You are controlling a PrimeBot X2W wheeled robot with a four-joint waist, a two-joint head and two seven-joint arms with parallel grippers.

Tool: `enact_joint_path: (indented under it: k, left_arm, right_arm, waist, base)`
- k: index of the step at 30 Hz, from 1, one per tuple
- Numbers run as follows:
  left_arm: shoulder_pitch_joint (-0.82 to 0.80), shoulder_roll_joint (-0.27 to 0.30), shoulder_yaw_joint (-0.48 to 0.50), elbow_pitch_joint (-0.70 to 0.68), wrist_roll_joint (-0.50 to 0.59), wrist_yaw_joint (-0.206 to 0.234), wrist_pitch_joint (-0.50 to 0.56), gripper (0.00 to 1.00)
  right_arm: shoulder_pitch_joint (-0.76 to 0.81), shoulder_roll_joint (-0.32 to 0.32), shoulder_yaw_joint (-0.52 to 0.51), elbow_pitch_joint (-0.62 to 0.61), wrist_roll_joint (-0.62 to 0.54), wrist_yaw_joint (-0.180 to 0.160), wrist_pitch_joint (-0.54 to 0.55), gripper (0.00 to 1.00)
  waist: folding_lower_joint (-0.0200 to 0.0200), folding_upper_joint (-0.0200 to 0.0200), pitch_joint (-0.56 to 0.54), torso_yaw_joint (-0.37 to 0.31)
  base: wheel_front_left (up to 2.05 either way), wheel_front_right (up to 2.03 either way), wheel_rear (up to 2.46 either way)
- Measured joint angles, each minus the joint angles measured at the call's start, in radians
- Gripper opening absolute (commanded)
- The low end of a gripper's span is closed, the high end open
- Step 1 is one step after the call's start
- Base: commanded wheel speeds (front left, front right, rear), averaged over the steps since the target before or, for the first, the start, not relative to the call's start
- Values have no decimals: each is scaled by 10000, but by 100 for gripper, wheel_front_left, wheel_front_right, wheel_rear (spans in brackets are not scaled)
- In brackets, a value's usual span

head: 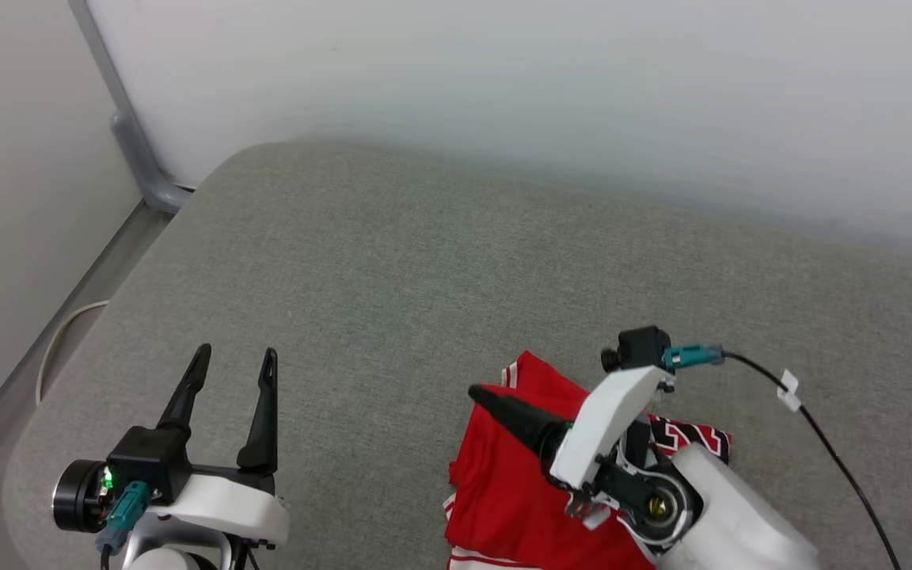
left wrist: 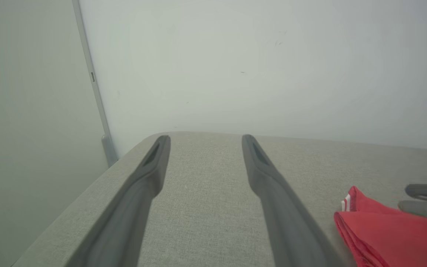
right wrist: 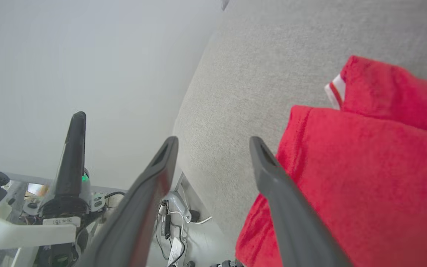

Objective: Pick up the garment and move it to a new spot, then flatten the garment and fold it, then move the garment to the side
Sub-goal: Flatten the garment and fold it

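Folded garment (head: 503, 475) lies at the near edge of the surface (head: 393, 261), right of centre. Right gripper (right wrist: 213, 144) is poised at the garment's left side, jaws wide, holding nothing. Left gripper (head: 236, 352) stands wide and empty toward the near left corner. Judgement: for the sideways move, clamp through every layer and carry low so the fold holds.

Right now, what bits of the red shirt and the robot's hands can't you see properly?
Head view: chest lettering on the red jersey T-shirt is mostly covered by the right arm's wrist housing; a black-and-white scrap shows.
Head view: the shirt's near edge is cut off at the bottom.
Left wrist view: the shirt runs off the right edge.
Head view: one finger of the right gripper hides behind that housing.
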Motion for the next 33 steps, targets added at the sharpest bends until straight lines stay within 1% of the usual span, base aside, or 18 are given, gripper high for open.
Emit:
enact_joint_path:
  k: [1, 3, 5, 6, 10, 13, 17, 20, 22, 24, 27, 30, 33]
  left_arm:
    - [6, 0, 2, -12, 0, 0, 0, 100]
    - [10, 2, -36, -69, 0, 0, 0, 100]
    - [13, -2, -77, -127, -2, 0, 0, 100]
    - [29, 13, -194, -199, 27, 0, 0, 100]
    - [34, -10, -211, -309, 8, 0, 0, 100]
    - [37, -40, -284, -385, -46, 0, 0, 100]
    - [51, -63, -324, -497, -107, 0, 0, 100]
    - [70, -79, -397, -585, -119, 0, 0, 100]
    - [124, -88, -447, -671, -173, 0, 0, 100]
    - [195, -100, -550, -738, -190, 0, 0, 100]
    - [224, -104, -617, -890, -280, 0, 0, 100]
    - [280, -98, -738, -966, -332, 0, 0, 100]
    - [377, -88, -775, -1003, -357, 0, 0, 100]
  right_arm:
    - [-120, 0, 40, -50, -98, 0, -117, 100]
    - [-422, 0, 13, -121, -765, 0, -384, 100]
    - [-649, -65, -244, -274, -1421, 0, -612, 100]
    - [-816, -709, -566, -725, -2846, 0, -1058, 100]
    - [-806, -2002, -1191, -1465, -5363, 0, -1858, 100]
    - [-524, -2543, -2050, -2232, -6763, 0, -2280, 100]
    - [371, -3010, -3310, -3476, -8439, 2, -2658, 100]
    - [1296, -2984, -4270, -4518, -9290, 2, -2888, 100]
    - [1953, -2752, -4961, -5191, -9637, 4, -2972, 100]
    - [2680, -2362, -5822, -5854, -9994, 4, -3035, 100]
    - [3638, -1546, -6826, -6834, -10429, 2, -3070, 100]
    - [4427, -825, -7313, -7705, -10899, 4, -3294, 100]
    - [5142, -420, -7588, -8165, -11168, 4, -3576, 100]
  waist:
    - [0, 0, -17, -36]
    - [0, 0, -43, -125]
    - [0, 0, -66, -223]
    - [0, -1, -97, -380]
    - [0, 0, -125, -622]
    - [0, 0, -106, -823]
    - [0, 0, -62, -1106]
    - [0, 0, -26, -1313]
    - [0, 0, 1, -1441]
    - [0, 0, 37, -1539]
    - [0, 0, 112, -1640]
    - [0, 0, 177, -1721]
    - [0, 0, 212, -1797]
  base:
    - [0, 0, 0]
    - [0, 0, 0]
    - [0, 0, 0]
    - [0, 0, 0]
    - [0, 0, 0]
    - [0, 0, 0]
    - [0, 0, 0]
    - [0, 0, 0]
    - [0, 0, 0]
    - [0, 0, 0]
    - [0, 0, 0]
    - [0, 0, 0]
    - [0, 0, 0]
